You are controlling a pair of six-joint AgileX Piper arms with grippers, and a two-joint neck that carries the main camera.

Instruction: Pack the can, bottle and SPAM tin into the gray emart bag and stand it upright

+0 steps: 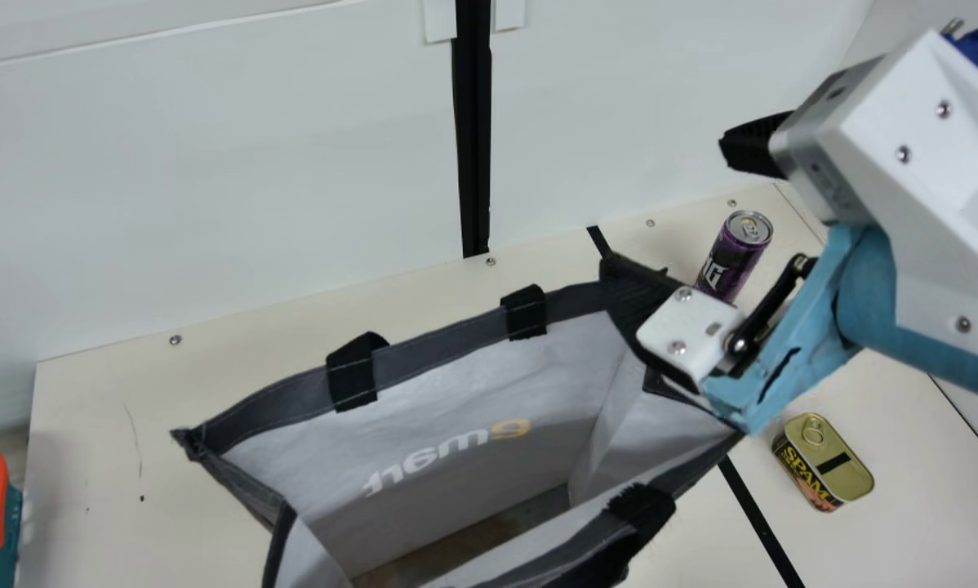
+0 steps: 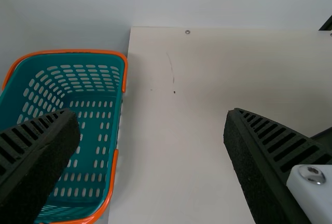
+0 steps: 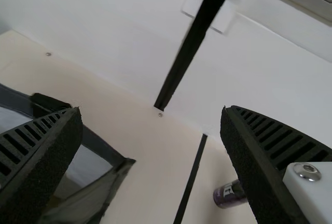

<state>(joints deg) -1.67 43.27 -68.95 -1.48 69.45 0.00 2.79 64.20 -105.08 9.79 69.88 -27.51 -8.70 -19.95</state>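
Right hand [image 1: 669, 211]: fingers apart, at the bag's right end; can't tell if touching
Left hand [image 2: 151, 115]: fingers apart, left of the bag, near the basket
Gray emart bag [image 1: 489, 384]: upright on the bench [image 1: 211, 359], mouth open, black handles
Can [image 1: 731, 257]: purple, standing outside the bag, beyond its right rear corner
SPAM tin [image 1: 836, 457]: on bench, right of the bag, pull-ring lid up
Basket [image 2: 118, 130]: teal, orange handles, well left of the bag
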